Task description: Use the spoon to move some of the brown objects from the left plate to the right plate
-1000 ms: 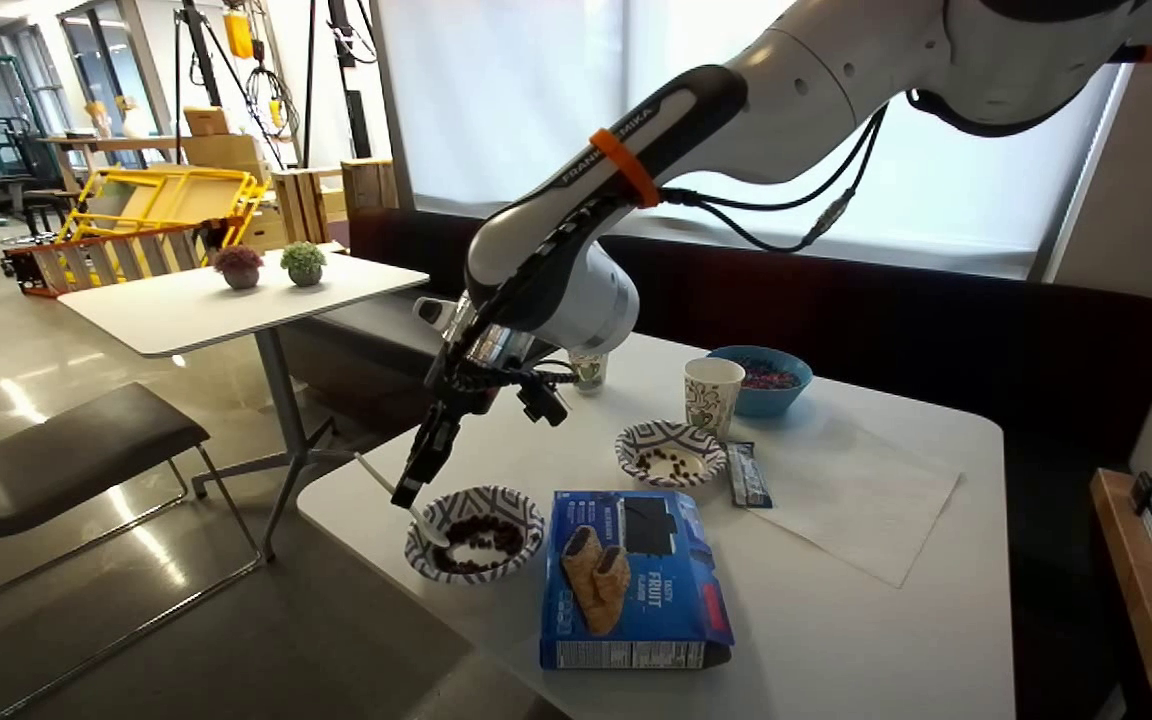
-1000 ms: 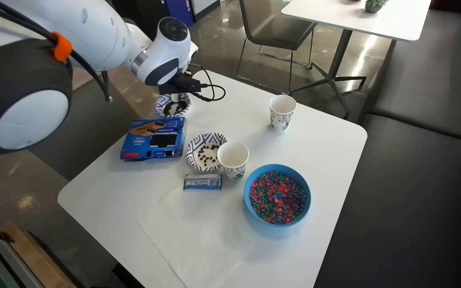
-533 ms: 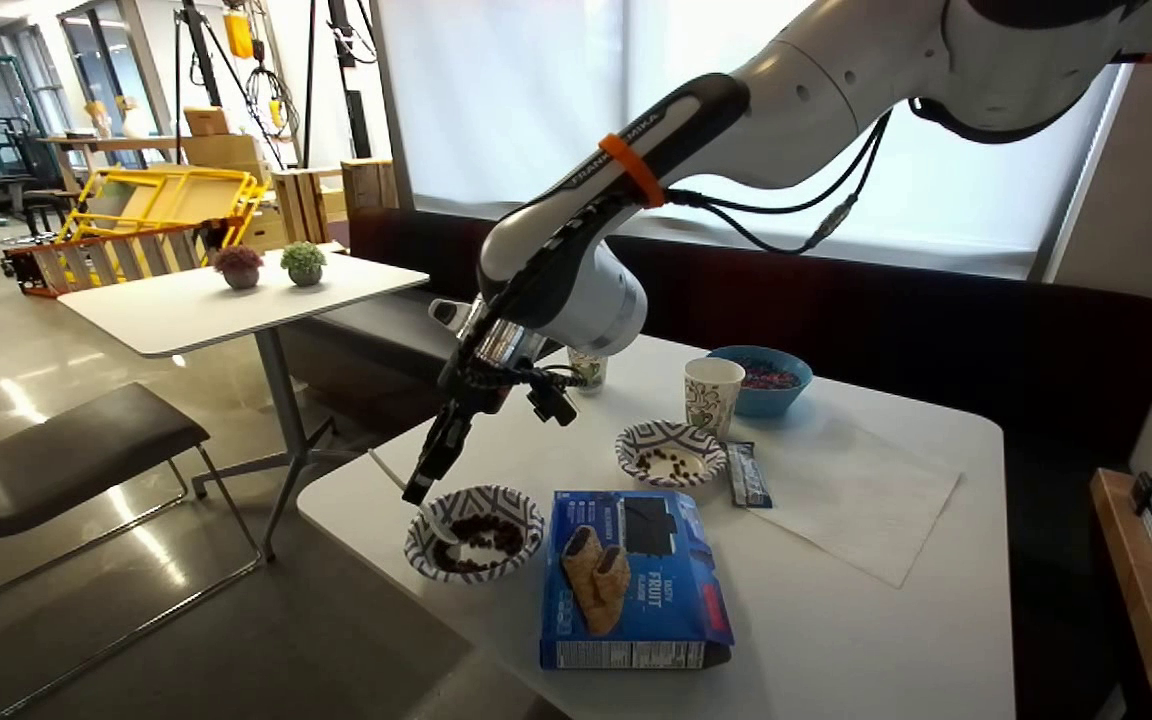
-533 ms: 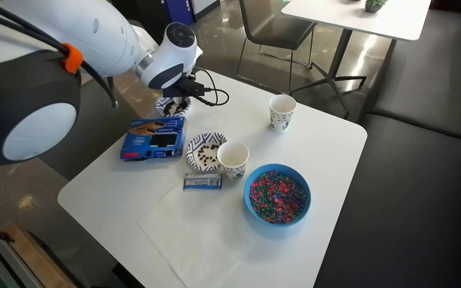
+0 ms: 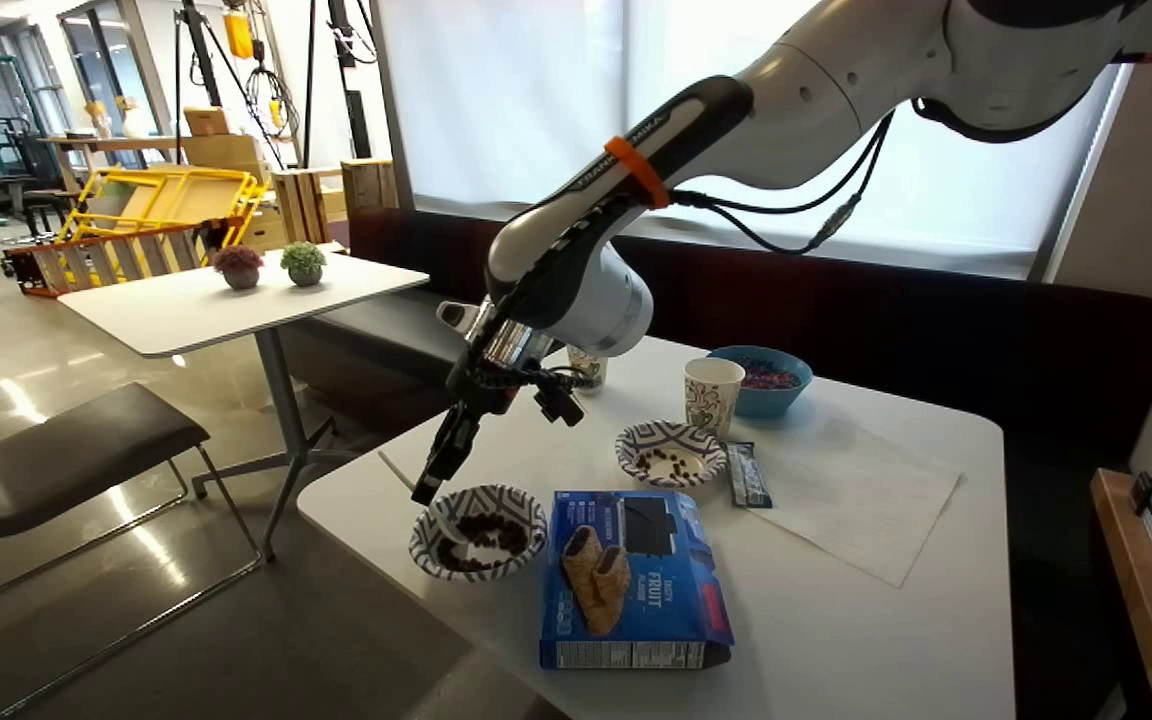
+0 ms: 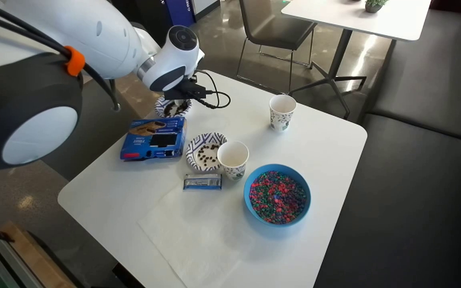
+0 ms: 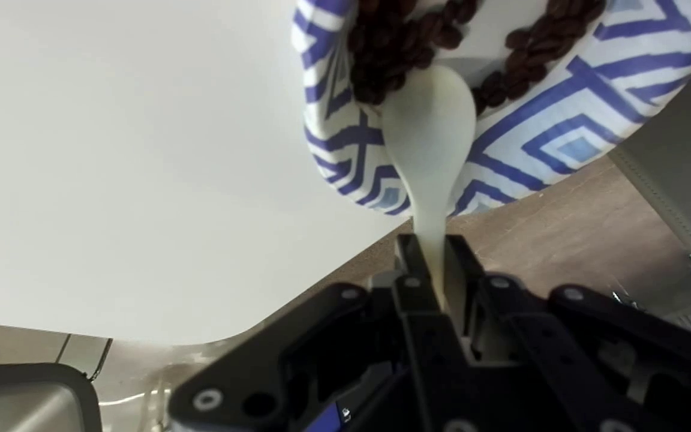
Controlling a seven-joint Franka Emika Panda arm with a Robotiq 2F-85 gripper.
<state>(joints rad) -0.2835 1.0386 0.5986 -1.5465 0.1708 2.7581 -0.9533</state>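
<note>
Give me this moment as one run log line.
claw: shut on spoon | spoon tip: inside left plate, by brown objects | load: none visible | right plate: holds some too

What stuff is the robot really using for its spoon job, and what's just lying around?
For the job:
gripper, holding the white spoon
coffee beans
fuller patterned paper bowl
emptier patterned paper bowl

Just lying around:
blue snack box
paper cup
another paper cup
blue bowl of colourful bits
blue packet
white paper sheet

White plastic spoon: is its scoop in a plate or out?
In: the wrist view shows its scoop inside the round patterned plate, beside brown beans.
</note>
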